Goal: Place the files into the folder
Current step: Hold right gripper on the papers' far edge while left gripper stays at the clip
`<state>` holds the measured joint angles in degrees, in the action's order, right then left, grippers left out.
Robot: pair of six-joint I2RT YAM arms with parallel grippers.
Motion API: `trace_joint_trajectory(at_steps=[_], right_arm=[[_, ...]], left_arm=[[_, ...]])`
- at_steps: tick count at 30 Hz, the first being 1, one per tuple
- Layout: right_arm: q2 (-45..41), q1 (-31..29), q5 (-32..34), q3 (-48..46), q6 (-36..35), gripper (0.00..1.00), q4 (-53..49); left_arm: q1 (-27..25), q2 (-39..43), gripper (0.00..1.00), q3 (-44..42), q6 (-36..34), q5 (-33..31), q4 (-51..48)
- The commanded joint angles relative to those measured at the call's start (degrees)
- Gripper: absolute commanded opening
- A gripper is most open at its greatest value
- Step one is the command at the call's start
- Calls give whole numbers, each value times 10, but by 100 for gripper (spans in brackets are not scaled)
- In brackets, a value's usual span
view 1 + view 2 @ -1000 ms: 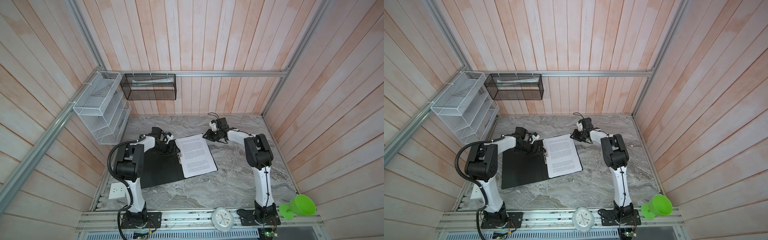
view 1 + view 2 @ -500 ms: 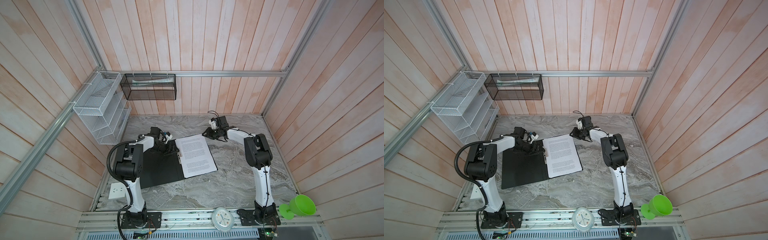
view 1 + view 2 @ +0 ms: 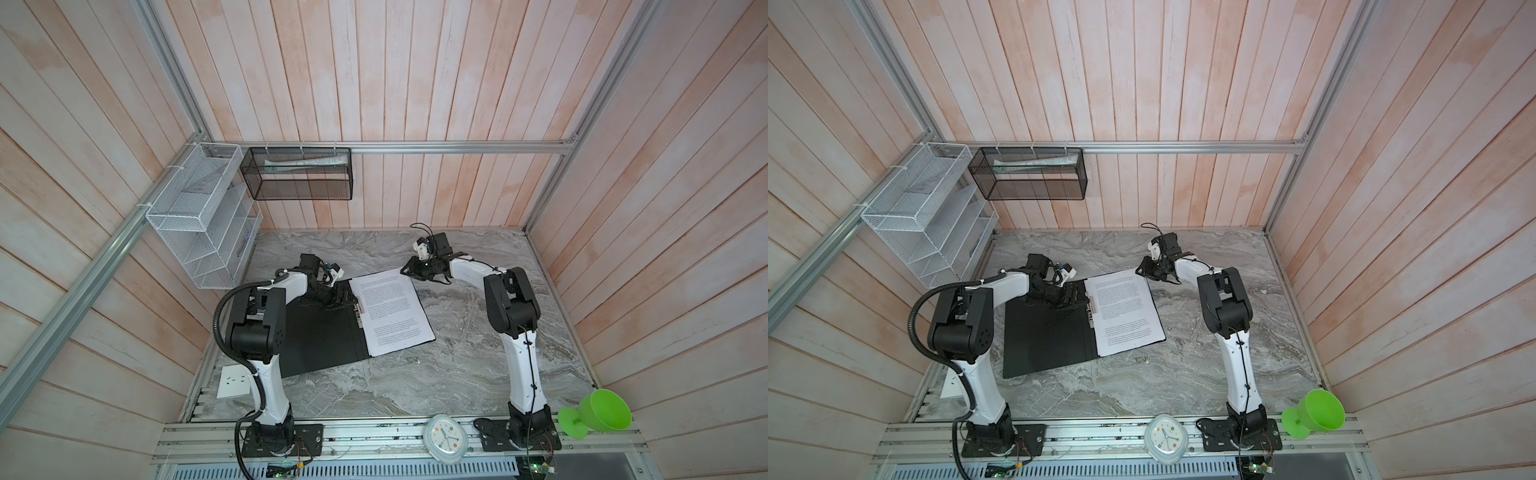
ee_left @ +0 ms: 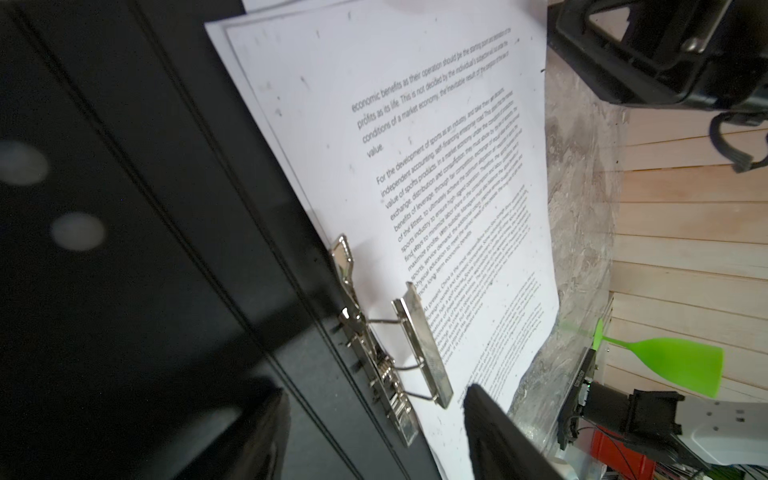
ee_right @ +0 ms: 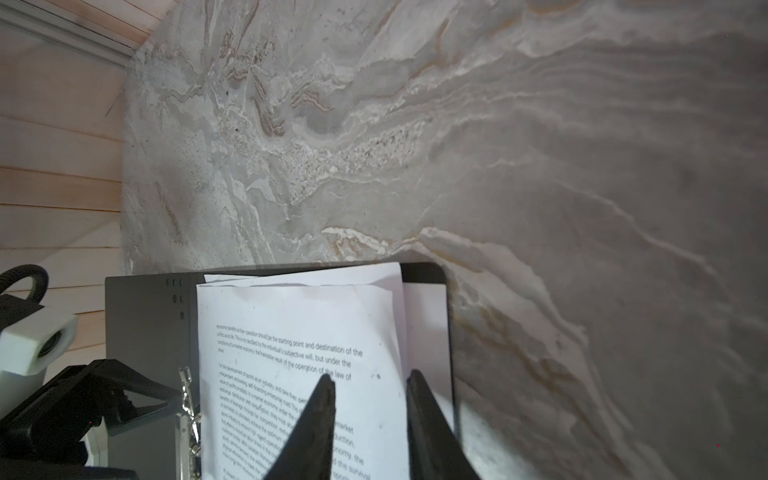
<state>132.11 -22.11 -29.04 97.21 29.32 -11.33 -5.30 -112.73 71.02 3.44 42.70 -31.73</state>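
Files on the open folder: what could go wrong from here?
1. The far corners of the files are fanned and curled, so the raised metal clip may clamp them skewed or miss a sheet.
2. The right pincer hangs open just over that corner; moving off could drag the top sheet.
3. The open left pincer straddles the clip; a slip could shove the folder.

You see pale plank walls (image 3: 395, 75) enclosing a grey marbled table (image 3: 457, 365); a white wire rack (image 3: 199, 224) and a black mesh basket (image 3: 297, 174) hang by its far-left corner.

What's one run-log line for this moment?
folder: open flat; files: lying inside, edge under metal clip; left gripper: open at clip; right gripper: open over files' corner
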Motion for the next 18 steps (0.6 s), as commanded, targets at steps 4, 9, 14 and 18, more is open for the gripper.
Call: trace_joint_trajectory(at_steps=[4,9,14,18], right_arm=[[8,-3,10,9,-14,29,-19],[-19,5,50,4,-9,31,-18],[-61,7,95,-18,-7,34,-17],[-120,5,102,-78,8,33,-5]], left_arm=[[6,-10,69,15,-11,6,1],[8,-10,69,20,-12,4,-3],[12,2,69,29,-16,4,-18],[17,24,69,41,-24,-4,-32]])
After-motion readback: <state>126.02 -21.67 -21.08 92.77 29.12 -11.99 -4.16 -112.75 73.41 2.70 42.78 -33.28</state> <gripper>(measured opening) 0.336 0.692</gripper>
